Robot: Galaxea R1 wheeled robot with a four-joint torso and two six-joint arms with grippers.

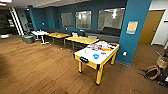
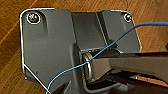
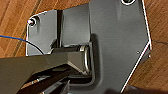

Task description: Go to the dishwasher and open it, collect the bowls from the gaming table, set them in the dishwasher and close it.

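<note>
The gaming table (image 1: 82,53), with a white top, yellow sides and a black slot at its near end, stands ahead and to the right of centre in the head view. On its top lie a bright blue bowl (image 1: 96,56) and a paler blue bowl (image 1: 103,53) just behind it. A tiny green cup (image 1: 85,51) stands near the left edge, and colourful clutter (image 1: 103,46) covers the far end. The dishwasher is out of view. Both wrist views look past the robot's dark plate at the wooden floor (image 2: 10,45).
A blue pillar (image 1: 135,27) rises right behind the gaming table. Wooden tables (image 1: 78,39) and a white table (image 1: 40,33) stand further back, before a dark sofa (image 1: 110,32) under the windows. A brown object (image 1: 156,68) lies on the floor at the right.
</note>
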